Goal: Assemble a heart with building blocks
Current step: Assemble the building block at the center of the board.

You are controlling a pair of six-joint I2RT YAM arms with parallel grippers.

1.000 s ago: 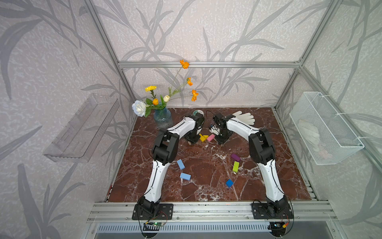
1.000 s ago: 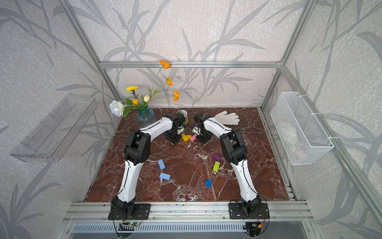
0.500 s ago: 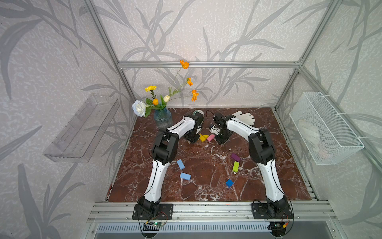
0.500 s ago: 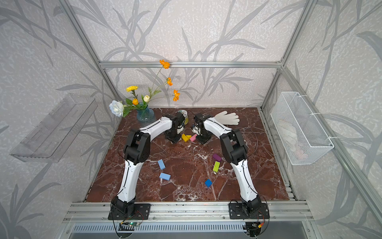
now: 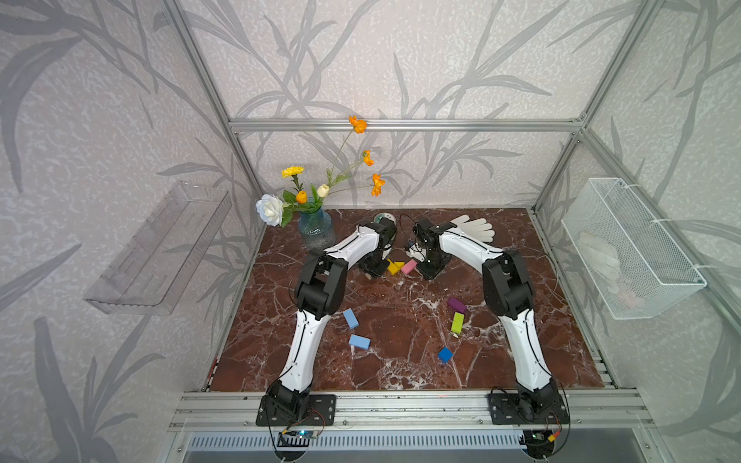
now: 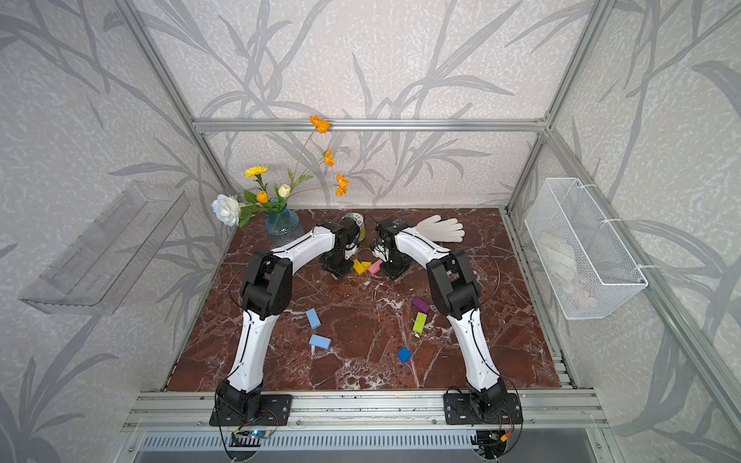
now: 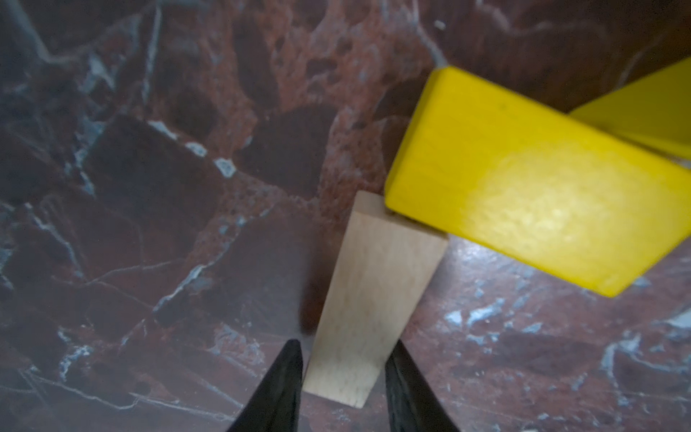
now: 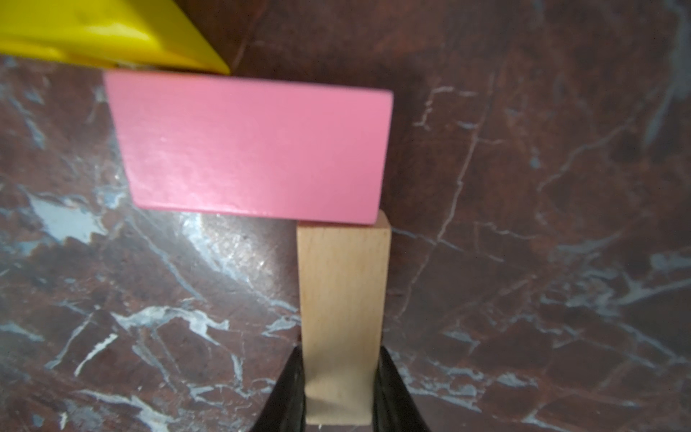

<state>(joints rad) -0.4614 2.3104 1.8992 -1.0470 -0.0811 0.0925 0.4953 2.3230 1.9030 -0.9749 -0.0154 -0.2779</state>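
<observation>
Far back on the marble table (image 5: 401, 377), two yellow blocks (image 5: 395, 267) and a pink block (image 5: 409, 266) lie touching in a shallow V. My left gripper (image 7: 346, 348) stands slightly open astride a tan block (image 7: 370, 291), whose far end touches a yellow block (image 7: 523, 187). A thin gap shows beside one finger. My right gripper (image 8: 338, 355) is shut on another tan block (image 8: 342, 291), which butts against the pink block (image 8: 254, 149). Loose blocks lie nearer the front: two light blue (image 5: 350, 318) (image 5: 359, 341), purple (image 5: 456, 305), lime green (image 5: 457, 322) and dark blue (image 5: 445, 354).
A blue vase with flowers (image 5: 316, 230) stands at the back left, a round tin (image 5: 384, 218) behind the left wrist, a white glove (image 5: 473, 228) behind the right arm. A wire basket (image 5: 629, 248) hangs on the right wall and a clear shelf (image 5: 160, 248) on the left.
Both arms stay where they were at the far blocks. The left jaws have narrowed a little around the tan block.
</observation>
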